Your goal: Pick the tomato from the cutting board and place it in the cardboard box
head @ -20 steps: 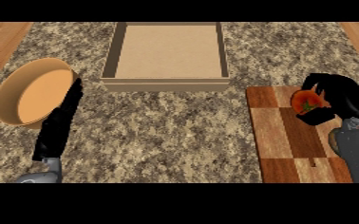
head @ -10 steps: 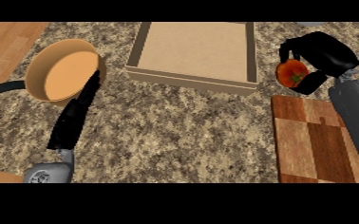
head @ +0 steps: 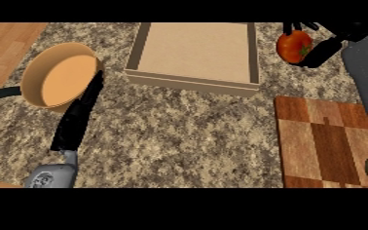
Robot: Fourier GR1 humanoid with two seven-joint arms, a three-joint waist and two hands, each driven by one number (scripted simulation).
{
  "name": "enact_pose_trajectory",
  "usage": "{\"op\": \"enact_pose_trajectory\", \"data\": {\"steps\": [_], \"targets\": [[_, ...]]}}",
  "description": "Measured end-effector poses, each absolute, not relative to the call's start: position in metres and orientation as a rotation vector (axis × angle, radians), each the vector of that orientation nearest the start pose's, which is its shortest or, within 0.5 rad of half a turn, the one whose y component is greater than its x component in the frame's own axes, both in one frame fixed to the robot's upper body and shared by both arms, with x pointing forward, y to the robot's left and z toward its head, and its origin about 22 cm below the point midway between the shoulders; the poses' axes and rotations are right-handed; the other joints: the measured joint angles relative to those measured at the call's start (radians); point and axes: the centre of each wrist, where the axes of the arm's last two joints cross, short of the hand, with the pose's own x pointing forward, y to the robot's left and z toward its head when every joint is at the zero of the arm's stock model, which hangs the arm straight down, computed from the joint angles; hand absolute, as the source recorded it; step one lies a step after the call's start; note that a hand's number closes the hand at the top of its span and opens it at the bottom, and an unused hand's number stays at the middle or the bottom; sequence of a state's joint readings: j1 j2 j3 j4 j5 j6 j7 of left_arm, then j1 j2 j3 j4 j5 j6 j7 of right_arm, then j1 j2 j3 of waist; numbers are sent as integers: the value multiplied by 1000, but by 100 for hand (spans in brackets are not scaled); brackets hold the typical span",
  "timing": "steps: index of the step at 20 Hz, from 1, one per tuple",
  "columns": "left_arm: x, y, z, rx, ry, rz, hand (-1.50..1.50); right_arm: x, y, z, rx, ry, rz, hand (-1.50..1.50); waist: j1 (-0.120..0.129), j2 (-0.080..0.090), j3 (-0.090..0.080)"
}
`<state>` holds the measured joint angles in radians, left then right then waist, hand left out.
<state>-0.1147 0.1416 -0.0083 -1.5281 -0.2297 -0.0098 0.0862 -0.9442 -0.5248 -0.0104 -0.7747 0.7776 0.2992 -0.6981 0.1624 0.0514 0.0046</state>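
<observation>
The tomato (head: 294,47) is up off the cutting board (head: 321,147), held in the right robot hand (head: 325,46) at the upper right of the view, just beside the right wall of the cardboard box (head: 193,80) and outside it. Its red skin and a bit of green at the stem end show between the black fingers (head: 300,27) curled over its top and the thumb closed against its lower right side, so the right hand is closed round the fruit. The grey forearm (head: 355,66) behind it runs down along the right edge. The box is open at the top, shallow, with a pale tan floor, and it sits on the speckled granite tabletop (head: 187,131) near the upper middle. The cutting board, a patchwork of light and dark brown wood, lies at the lower right, well apart from the tomato and below it in the view. On the left side stands a round orange-tan pan with a dark handle, and the left robot hand (head: 79,114) lies stretched out just beside it, its black fingers straight and pointing up toward the pan's right rim, holding nothing, with the grey wrist (head: 50,177) at the lower left.
</observation>
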Motion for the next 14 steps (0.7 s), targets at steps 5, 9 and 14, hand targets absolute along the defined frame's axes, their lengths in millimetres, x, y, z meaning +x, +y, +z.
{"op": "enact_pose_trajectory", "data": {"steps": [5, 9, 14], "targets": [[271, 254, 23, 285, -1526, -308, 0, 451, -290, 205, -255, -2017, 1350, 150, -17, -5, -1], [270, 257, 20, 292, -1514, -297, 0, 463, -268, 225, -156, -2078, 1305, 150, -30, -10, -3], [269, 261, 17, 303, -1505, -287, 0, 474, -234, 241, -68, -2104, 1299, 150, -48, -15, -4]]}}
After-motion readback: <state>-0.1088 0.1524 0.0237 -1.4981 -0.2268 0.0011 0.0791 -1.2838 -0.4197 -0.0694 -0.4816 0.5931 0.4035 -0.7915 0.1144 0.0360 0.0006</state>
